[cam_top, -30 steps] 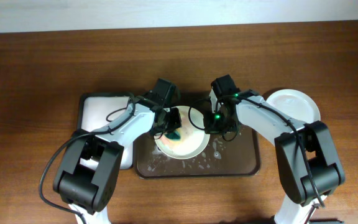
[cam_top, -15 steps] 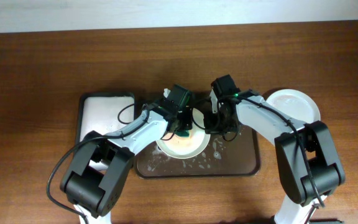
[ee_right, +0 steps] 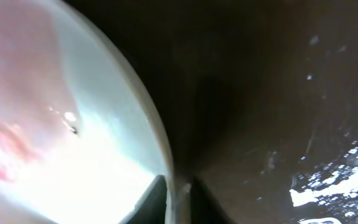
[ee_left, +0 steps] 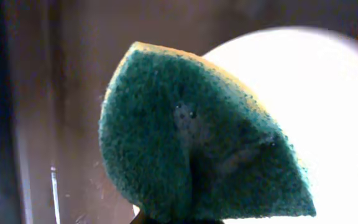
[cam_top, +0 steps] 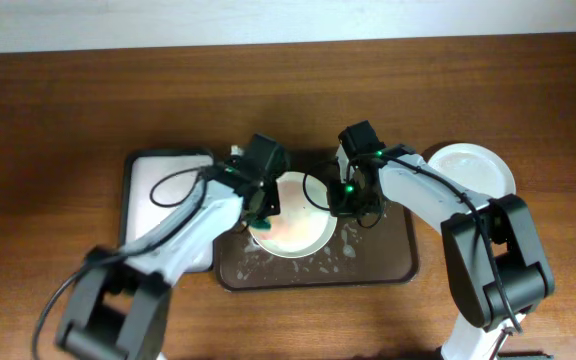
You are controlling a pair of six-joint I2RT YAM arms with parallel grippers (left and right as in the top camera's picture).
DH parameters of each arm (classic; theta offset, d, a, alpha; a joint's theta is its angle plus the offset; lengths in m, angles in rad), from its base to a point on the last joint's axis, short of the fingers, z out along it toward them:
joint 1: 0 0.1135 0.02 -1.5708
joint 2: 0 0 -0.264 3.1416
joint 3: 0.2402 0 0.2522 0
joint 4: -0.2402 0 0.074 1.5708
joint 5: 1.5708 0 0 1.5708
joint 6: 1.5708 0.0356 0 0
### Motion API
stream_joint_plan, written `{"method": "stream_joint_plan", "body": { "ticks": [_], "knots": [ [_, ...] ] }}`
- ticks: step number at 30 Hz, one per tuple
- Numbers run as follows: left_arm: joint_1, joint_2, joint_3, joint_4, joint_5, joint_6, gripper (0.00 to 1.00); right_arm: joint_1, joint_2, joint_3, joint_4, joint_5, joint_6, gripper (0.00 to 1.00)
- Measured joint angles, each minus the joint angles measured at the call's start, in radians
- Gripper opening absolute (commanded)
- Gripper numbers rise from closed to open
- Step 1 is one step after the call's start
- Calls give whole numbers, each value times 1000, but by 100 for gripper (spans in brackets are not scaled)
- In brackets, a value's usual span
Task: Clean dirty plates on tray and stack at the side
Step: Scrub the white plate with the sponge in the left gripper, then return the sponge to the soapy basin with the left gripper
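Observation:
A pale, faintly green plate [cam_top: 298, 230] smeared with pinkish-red sauce lies on the dark brown tray [cam_top: 378, 262]. My left gripper [cam_top: 263, 210] is shut on a green sponge [ee_left: 197, 143] at the plate's left edge. In the left wrist view the sponge covers part of the bright plate [ee_left: 334, 99]. My right gripper [cam_top: 344, 200] is shut on the plate's right rim. In the right wrist view the rim sits between the fingers [ee_right: 178, 200], with red smears on the plate [ee_right: 48, 124]. A clean white plate [cam_top: 473, 168] lies on the table to the right of the tray.
A smaller white-lined tray [cam_top: 163, 180] sits against the brown tray's left side. Foam and water spots lie on the brown tray floor [ee_right: 328, 186] near its front. Wooden table surrounds both trays.
My left gripper swept the sponge right over the plate's top and then back to its left edge. The right gripper kept hold of the rim and did not move.

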Motion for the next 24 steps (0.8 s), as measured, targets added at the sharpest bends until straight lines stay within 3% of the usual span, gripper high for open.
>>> {"method": "stream_joint_plan", "body": {
  "ticks": [4,9,15,21,22,23,24],
  "knots": [
    [17,-149,0,-17,2,27,0,0,0,0,3,5,-2,20],
    [160,-154,0,-82,6,80,0,0,0,0,5,7,-3,4],
    [342,-151,-4,-84,8,212,0,1,0,0,6,0,-2,4],
    [460,-26,-27,-53,7,236,3,1,0,0,5,0,-2,4],
    [461,-8,-27,-52,7,236,27,1,0,0,6,0,-2,4],
    [462,16,-28,-47,7,236,58,1,0,0,5,0,-3,4],
    [462,32,-31,-39,8,246,66,1,0,0,5,0,-2,4]
  ]
}}
